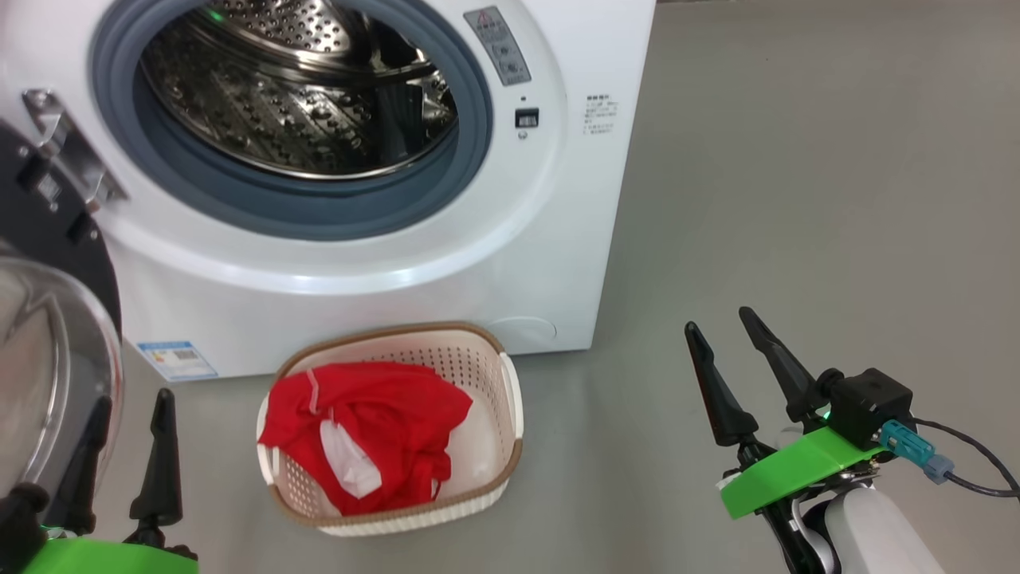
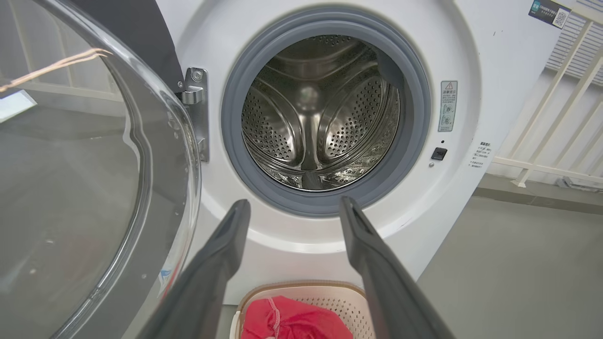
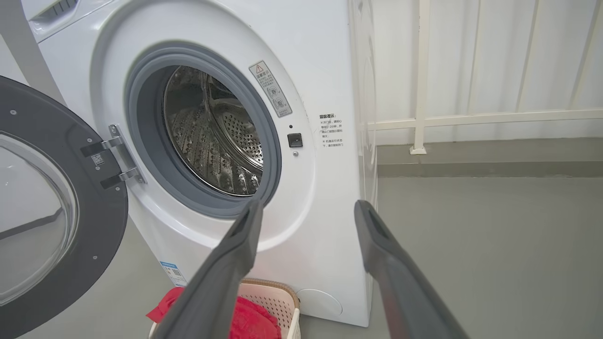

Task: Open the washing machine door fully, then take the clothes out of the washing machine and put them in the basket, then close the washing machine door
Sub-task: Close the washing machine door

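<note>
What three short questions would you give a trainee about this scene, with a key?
1. True or false: the bright red soft clothes lie inside the small cream perforated plastic basket.
2. Choose: the large round glossy black washing machine door is A) shut, B) swung open, C) taken off.
3. Short answer: how do the jaws of the left gripper and the right gripper stand?
Key: 1 true; 2 B; 3 open, both.

The door (image 1: 56, 319) is cut by the left edge; the printed text (image 1: 598, 114) seems too small to read.
</note>
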Robot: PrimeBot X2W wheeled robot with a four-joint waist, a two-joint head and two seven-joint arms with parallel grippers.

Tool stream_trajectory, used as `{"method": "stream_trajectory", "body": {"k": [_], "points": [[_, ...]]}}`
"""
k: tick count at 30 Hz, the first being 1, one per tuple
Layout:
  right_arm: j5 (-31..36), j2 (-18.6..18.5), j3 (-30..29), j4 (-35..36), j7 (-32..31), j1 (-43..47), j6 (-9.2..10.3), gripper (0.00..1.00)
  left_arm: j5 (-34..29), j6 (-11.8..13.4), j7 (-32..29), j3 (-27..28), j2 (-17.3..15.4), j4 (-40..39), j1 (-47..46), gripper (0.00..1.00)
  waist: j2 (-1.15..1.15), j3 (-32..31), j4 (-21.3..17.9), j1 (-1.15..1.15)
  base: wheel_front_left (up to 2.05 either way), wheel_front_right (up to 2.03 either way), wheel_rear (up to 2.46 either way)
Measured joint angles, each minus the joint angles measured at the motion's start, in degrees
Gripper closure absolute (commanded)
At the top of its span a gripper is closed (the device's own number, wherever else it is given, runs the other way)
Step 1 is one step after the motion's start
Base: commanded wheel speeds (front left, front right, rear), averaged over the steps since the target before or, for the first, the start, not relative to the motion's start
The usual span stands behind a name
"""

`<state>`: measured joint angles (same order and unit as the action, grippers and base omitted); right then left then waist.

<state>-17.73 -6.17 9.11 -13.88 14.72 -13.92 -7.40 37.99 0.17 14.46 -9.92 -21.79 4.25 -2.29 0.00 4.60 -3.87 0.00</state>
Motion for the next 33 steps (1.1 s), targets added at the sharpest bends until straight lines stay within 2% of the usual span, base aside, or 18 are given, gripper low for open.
{"method": "stream_trajectory", "body": {"k": [9,33], "points": [[0.0,0.0,-0.02,-0.01,0.0,0.73,0.0,0.0,0.0,0.0,0.0,-0.05,0.05,0.0,0.91,0.0,0.0,-0.24,0.07,0.0,-0.76,0.76,0.0],[-0.08,-0.07,-0.02,-0.12,0.0,0.98,0.0,0.0,-0.01,0.01,0.0,-0.11,0.07,0.0,0.9,0.0,0.0,-0.51,0.1,0.0,0.0,0.0,0.0]]}}
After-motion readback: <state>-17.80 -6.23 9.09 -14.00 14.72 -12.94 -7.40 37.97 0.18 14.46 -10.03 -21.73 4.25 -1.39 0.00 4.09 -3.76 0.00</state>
